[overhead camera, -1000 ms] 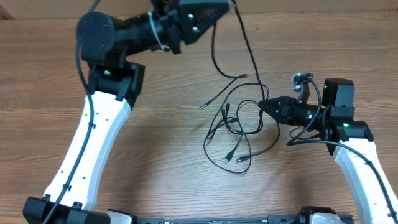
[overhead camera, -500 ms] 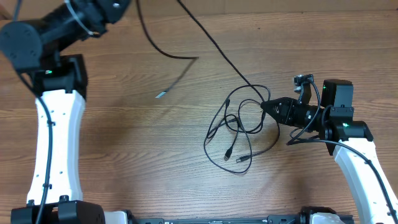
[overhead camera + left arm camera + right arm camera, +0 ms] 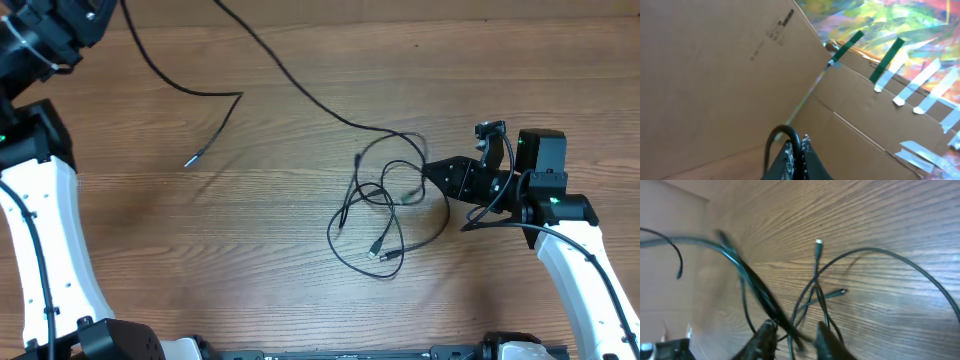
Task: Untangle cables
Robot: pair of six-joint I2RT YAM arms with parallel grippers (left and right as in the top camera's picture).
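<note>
**Right gripper** (image 3: 429,172): you have it low over the tabletop (image 3: 250,260), jaws a narrow way apart. In the wrist view one black strand runs through the gap between its fingers (image 3: 766,336). The gap looks wider than the strand, so do not log it as pinched. The strand is blurred there.

**Cables** (image 3: 385,210): the tangled loops lie flat on the tabletop directly ahead of the right gripper's tip, and the nearest loop reaches it. The rest spreads away from the tip and off to the arm-base side. Several small plug ends show in the heap. One light-tipped plug (image 3: 818,242) lies past the nearest loops, straight ahead of the fingers.

**Long cable** (image 3: 300,88): it leaves the far side of the heap, just ahead of the right gripper. It then runs slantwise away and off the top edge of the overhead view, toward your left arm. A second strand comes down from that same side, bends, and ends in a free plug (image 3: 188,160), well apart from the heap and from the right gripper.

**Left gripper** (image 3: 798,148): it is up off the tabletop, with the jaws closed on a black loop of the long cable that arches out just beside its tips. Beyond it are cardboard panels (image 3: 715,75) with strips of green tape (image 3: 850,45).
</note>
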